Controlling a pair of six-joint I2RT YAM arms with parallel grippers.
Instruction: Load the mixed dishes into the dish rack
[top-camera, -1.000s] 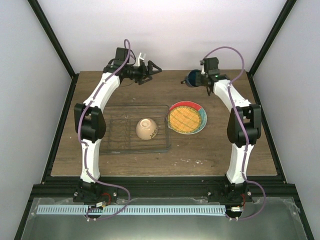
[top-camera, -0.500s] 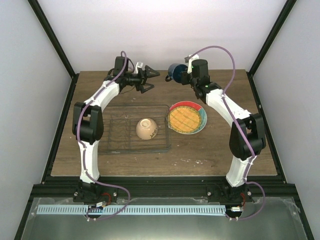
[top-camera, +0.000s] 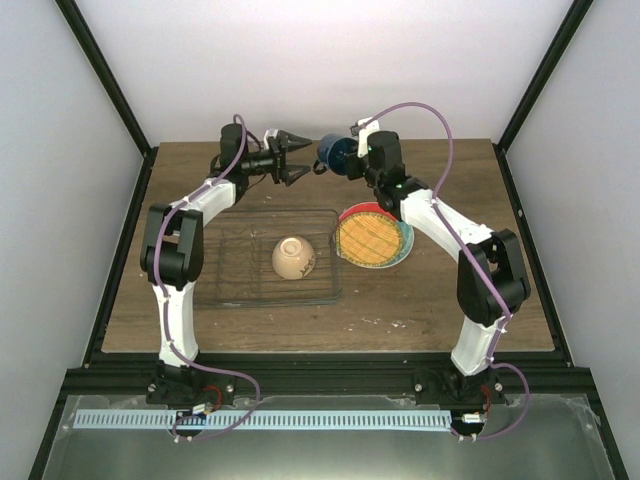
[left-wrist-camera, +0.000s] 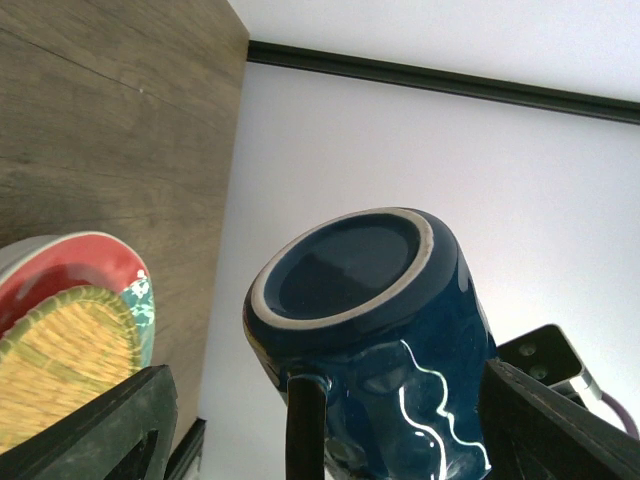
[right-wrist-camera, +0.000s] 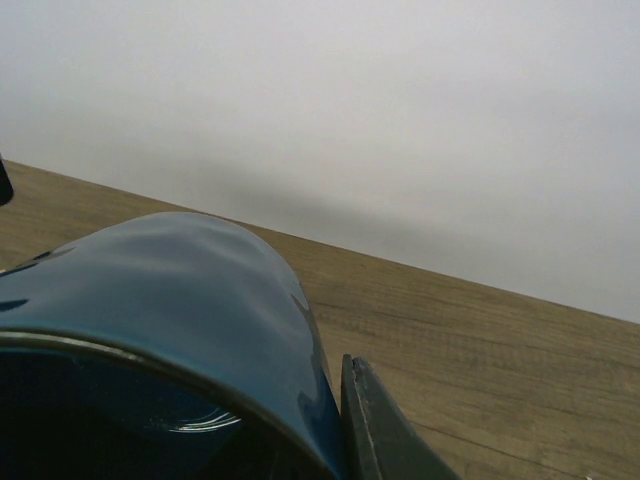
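Found right gripper (top-camera: 347, 158) shut down hard on the rim wall of the dark blue mug (top-camera: 332, 151). Saw one finger (right-wrist-camera: 375, 425) pressed against the outside of the rim in the wrist view; could not see the other.

Noted right arm (top-camera: 440, 215) stretched far and left, passing over the plates. Holds the mug in the air on its side above the far centre of the table (top-camera: 450, 300), base turned left.

Noted left arm (top-camera: 200, 195) bent at the elbow, forearm running far and right. Puts left gripper (top-camera: 303, 160) level with the mug, just beside its base. Recorded jaws spread wide, fingers (left-wrist-camera: 90, 420) flanking the base without touching; nothing held.

Located dish rack (top-camera: 235, 280) left of centre, with small cream bowl (top-camera: 293, 257) upside down inside, toward its right end. Located yellow-orange grid-patterned plate (top-camera: 372, 237) just right of the rack, stacked on red plate with teal flower (top-camera: 365, 208) and translucent pale whitish plate (top-camera: 403, 256).
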